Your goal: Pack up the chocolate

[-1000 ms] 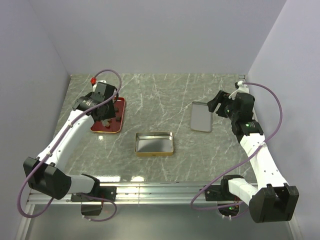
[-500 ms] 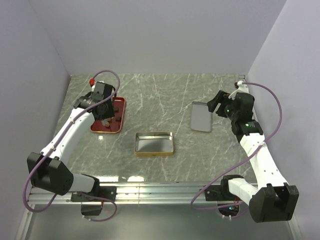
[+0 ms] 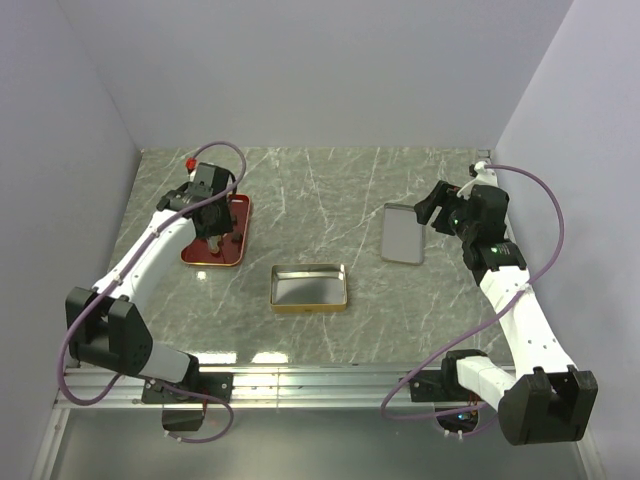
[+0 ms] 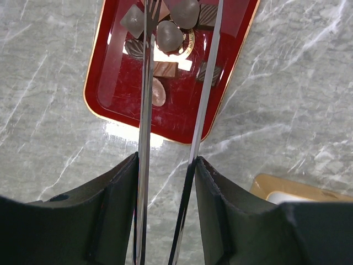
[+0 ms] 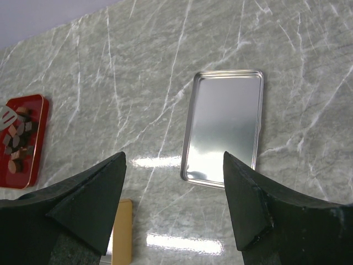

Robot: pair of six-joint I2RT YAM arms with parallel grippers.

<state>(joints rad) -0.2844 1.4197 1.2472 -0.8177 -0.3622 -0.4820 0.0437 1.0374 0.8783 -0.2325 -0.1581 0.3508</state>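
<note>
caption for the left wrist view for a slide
Left tool poised open over assorted chocolates on a glossy red rectangular tray, marble tabletop around.

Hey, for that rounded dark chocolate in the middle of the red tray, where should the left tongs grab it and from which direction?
Grip the rounded dark chocolate across its domed flanks, coming straight down from above. It sits flat on the red tray with other pieces crowded close, so a sideways approach would likely bump them. The left gripper holds thin blades that look narrow enough to slip into the gaps either side of it.

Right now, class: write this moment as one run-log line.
left gripper: open over chocolate in red tray | right gripper: open above silver lid | gold tin: empty
</note>
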